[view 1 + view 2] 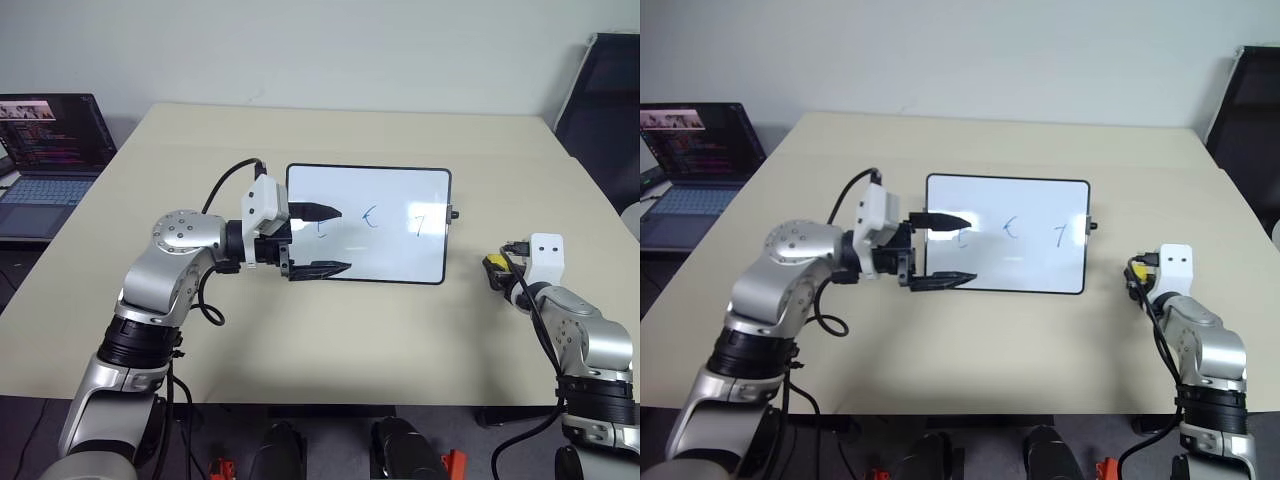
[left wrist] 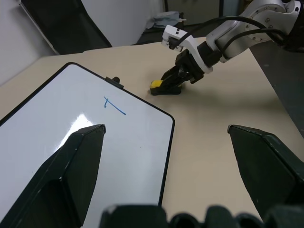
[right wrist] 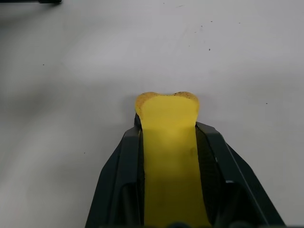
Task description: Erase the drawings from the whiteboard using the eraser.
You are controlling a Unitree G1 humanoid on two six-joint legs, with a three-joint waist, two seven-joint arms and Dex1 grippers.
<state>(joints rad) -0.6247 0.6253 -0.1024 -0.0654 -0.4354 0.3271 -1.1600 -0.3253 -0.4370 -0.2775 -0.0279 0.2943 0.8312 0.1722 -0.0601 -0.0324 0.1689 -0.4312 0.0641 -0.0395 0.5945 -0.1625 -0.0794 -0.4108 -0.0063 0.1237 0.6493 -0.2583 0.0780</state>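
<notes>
The whiteboard (image 1: 395, 255) lies flat in the middle of the table, with three small blue drawings (image 1: 370, 217) in a row across its upper half. My left gripper (image 1: 342, 240) hovers open over the board's left part, one finger above the leftmost mark and one near the board's front edge. The yellow eraser (image 3: 168, 142) is on the table to the right of the board, and my right gripper (image 1: 497, 266) is shut on it, its black fingers (image 3: 121, 175) pressing both long sides. From the left wrist view the eraser (image 2: 156, 84) shows beyond the board's corner.
An open laptop (image 1: 50, 150) stands at the far left beside the table. A black chair (image 1: 605, 90) is at the back right. Bare beige table (image 1: 330, 340) surrounds the board on all sides.
</notes>
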